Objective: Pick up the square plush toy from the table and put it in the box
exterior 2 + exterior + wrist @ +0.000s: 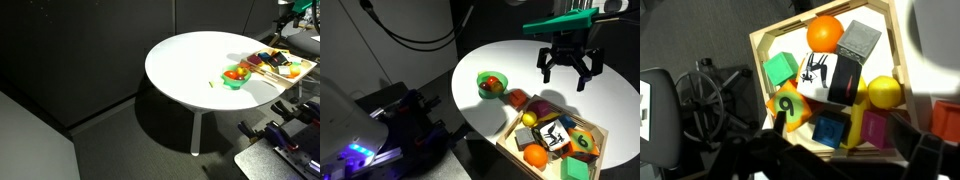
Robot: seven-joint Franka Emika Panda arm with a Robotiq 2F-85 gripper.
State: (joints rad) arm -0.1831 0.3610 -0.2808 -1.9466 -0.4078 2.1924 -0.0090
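Observation:
The square plush toy (557, 135), white with black markings, lies inside the light-wood box (601, 134) among other toys. It also shows in the wrist view (816, 72), near the middle of the box (758, 60). My gripper (567, 80) hangs open and empty above the white round table (500, 55), just behind the box. In the wrist view its dark fingers (845, 160) frame the near side of the box and hold nothing. The table (195, 60) and the box (276, 66) are also seen from afar.
A green bowl (492, 85) with fruit stands on the table beside the box. The box also holds an orange ball (824, 32), a yellow ball (884, 93), a green cube (780, 68), a numbered block (790, 108), a blue block (828, 130) and a grey block (858, 40).

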